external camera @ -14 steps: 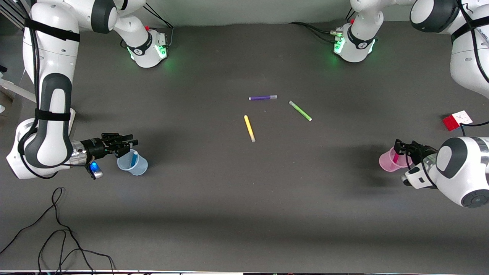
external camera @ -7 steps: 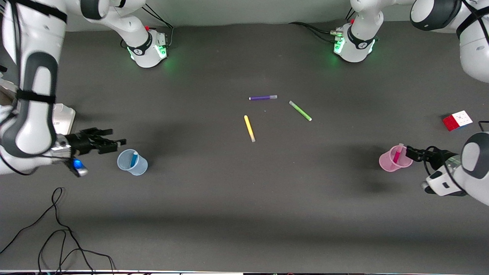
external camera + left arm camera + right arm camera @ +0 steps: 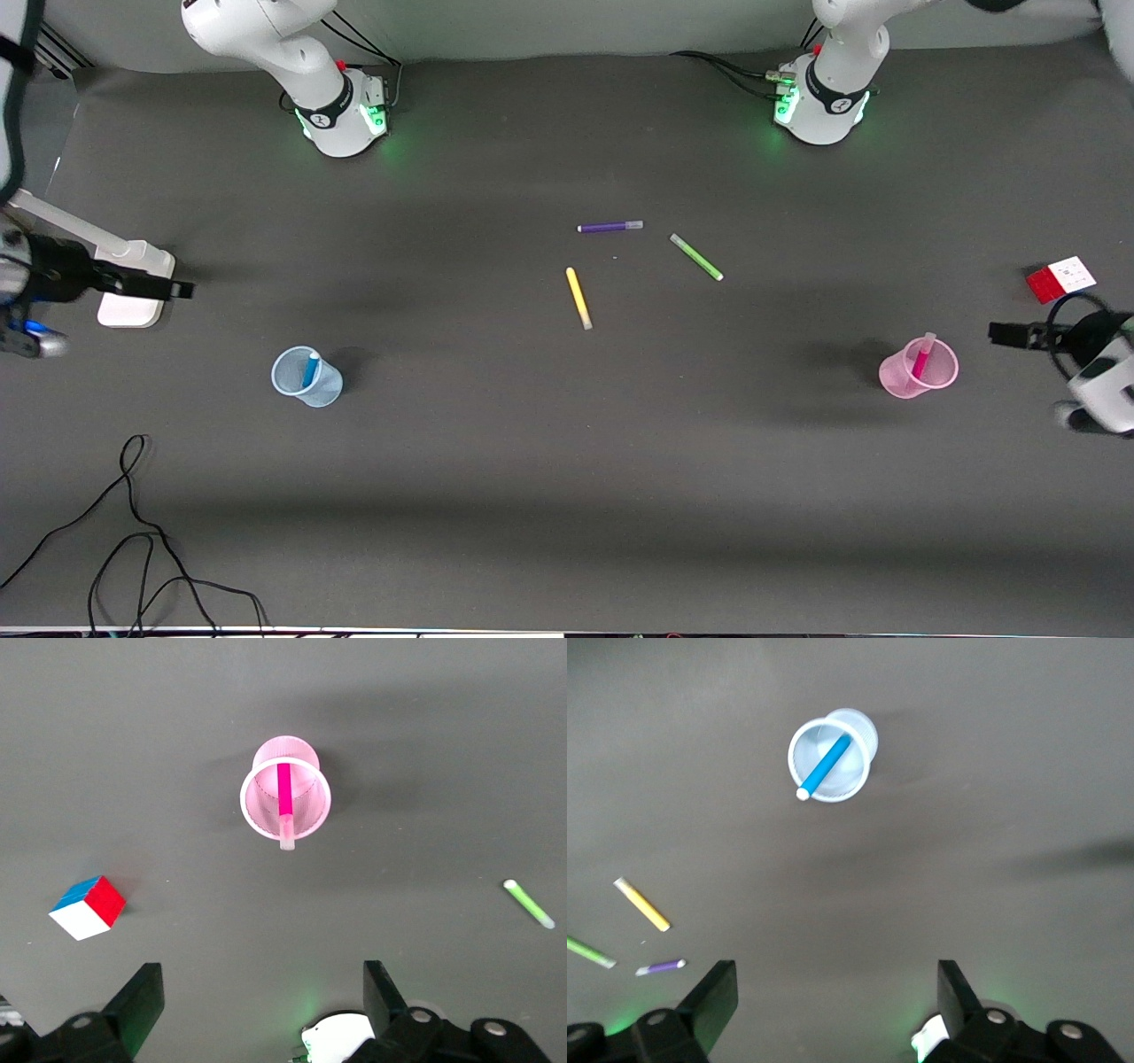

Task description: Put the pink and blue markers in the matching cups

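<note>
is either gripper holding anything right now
No. Left gripper and right gripper are open, holding nothing; pink marker and blue marker stand in their cups.

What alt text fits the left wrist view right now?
A pink marker stands tilted in an upright pink cup on the dark table, below the open left gripper. A colour cube and a green marker lie apart from the cup.

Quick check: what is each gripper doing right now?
Left gripper: open, holding nothing, up above the pink cup.
Right gripper: open, holding nothing, up above the blue cup.
</note>
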Available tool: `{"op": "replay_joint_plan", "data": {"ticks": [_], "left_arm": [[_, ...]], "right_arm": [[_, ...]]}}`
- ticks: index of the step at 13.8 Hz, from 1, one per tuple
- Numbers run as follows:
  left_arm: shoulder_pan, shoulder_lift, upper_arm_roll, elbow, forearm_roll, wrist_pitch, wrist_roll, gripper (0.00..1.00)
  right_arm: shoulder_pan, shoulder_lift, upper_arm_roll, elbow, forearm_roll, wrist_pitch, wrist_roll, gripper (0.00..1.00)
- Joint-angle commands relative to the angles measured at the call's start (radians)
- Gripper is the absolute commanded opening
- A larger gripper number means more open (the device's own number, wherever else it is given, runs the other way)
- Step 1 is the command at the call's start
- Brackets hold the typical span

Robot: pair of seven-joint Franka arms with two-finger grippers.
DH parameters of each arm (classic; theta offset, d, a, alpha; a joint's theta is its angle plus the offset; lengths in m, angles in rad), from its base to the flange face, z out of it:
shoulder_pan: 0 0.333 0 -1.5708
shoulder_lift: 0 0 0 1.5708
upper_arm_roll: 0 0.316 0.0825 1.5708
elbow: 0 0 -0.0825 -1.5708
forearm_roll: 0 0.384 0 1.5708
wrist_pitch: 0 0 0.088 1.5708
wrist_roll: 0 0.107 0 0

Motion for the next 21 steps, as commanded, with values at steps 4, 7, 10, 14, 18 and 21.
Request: {"op": "replay_joint_plan", "data": {"ticks": [4, 7, 10, 14, 18, 21], "left_arm": [[0.015, -0.378, 0.010, -0.441, -0.103, 0.238, 0.009, 1.00], [0.029, -0.495, 0.010, -0.579, -0.149, 0.332, 0.009, 1.00], [-0.098, -0.532, 0.118, -0.577, -0.195, 0.338, 0.003, 1.00], [-0.304, -0.567, 0.312, -0.577, -0.224, 0.335, -0.001, 1.00], [-0.310, -0.572, 0.308, -0.577, -0.213, 0.324, -0.011, 1.00], [-0.310, -0.575, 0.308, -0.579, -0.212, 0.327, -0.011, 1.00]], "right_arm": [[0.107, -0.124, 0.009, -0.021, -0.181, 0.092, 0.006, 1.00], [-0.023, -0.172, 0.137, -0.025, -0.190, 0.065, 0.008, 1.00], [-0.441, -0.241, 0.588, -0.084, -0.209, 0.077, 0.008, 1.00], [-0.508, -0.307, 0.720, -0.154, -0.210, 0.094, 0.009, 1.00], [-0.438, -0.296, 0.729, -0.105, -0.252, 0.063, 0.011, 1.00], [-0.378, -0.293, 0.717, -0.099, -0.279, 0.037, 0.009, 1.00]]}}
